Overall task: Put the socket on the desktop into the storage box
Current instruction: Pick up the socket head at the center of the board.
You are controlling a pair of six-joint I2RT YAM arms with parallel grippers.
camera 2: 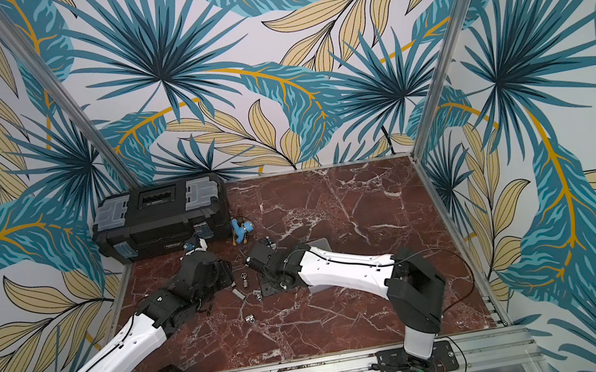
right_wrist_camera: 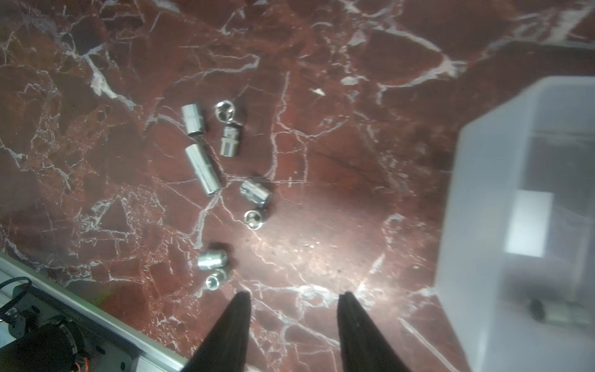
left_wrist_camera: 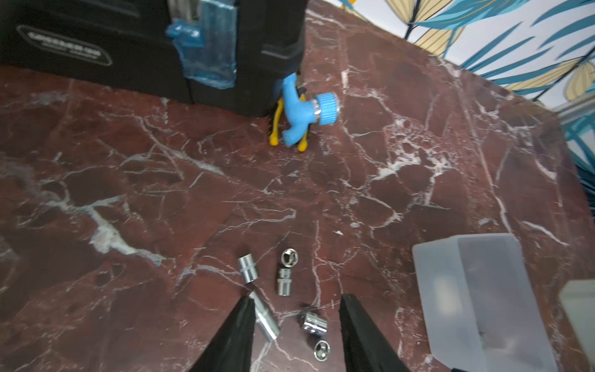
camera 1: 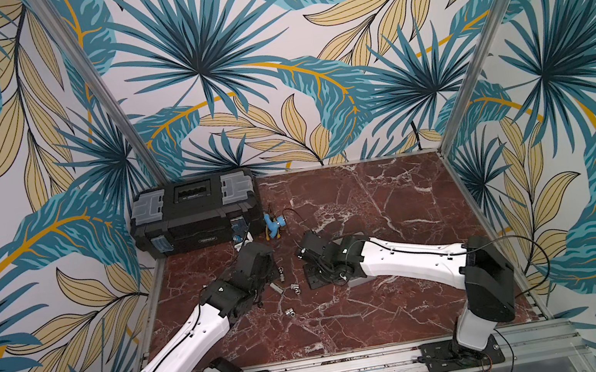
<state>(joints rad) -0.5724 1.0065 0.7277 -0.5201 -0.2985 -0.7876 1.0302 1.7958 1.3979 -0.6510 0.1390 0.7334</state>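
Chrome sockets (camera 1: 283, 277): in both top views they lie scattered on the desktop (camera 1: 387, 302) between the two arms, and none is gripped.
Box (camera 2: 318, 243): in the top views it sits mostly under the right arm, with only grey edges showing.
Toolbox (camera 1: 188, 220): shut, in the far corner, well apart from the sockets.
Left gripper (left_wrist_camera: 297, 298): in the left wrist view its jaws stand partly apart and hold nothing. A long socket (left_wrist_camera: 265, 319) lies just beside one finger, and a short socket (left_wrist_camera: 315, 322) lies between the two.
Box, left wrist view: it stands upright near the cluster, off to one side.
Right gripper (right_wrist_camera: 294, 294): in the right wrist view its jaws are parted and empty, over bare marble between the sockets and the box.
Box floor: there is a white label (right_wrist_camera: 531, 222). A small blurred piece (right_wrist_camera: 553, 314) lies by the wall, perhaps a socket.
Risk, rolling: the sockets are round and smooth, so a finger brushing the long socket could send it away.
Risk, crowding: the pieces lie close together, so the jaws may pinch two or flick a neighbour.
Risk, box: it looks light, and the right arm above could shove or tip it.
Risk, arms: both wrists work near each other and could collide.
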